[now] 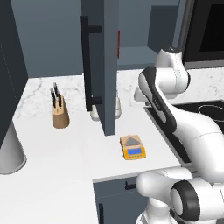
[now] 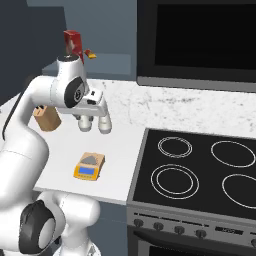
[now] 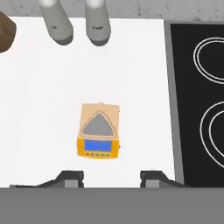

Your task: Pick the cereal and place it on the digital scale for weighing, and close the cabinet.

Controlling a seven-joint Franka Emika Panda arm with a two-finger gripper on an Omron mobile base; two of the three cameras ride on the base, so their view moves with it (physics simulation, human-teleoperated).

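nothing done: i see cereal (image 2: 73, 41) on the cabinet (image 1: 105, 65) shelf, door open, digital scale (image 3: 99, 131) bare, gripper (image 3: 111, 176) above it, claw empty, wide open.

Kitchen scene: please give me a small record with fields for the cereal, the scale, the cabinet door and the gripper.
cereal: red box standing upright on the cabinet shelf, not yet picked
digital scale: orange-yellow, on the white counter left of the stove, weighing plate bare
cabinet: door swung open, black bar handle facing out
gripper: above the counter, looking down at the scale, nothing between the finger tips
also on counter: knife block; two grey shakers by the back wall
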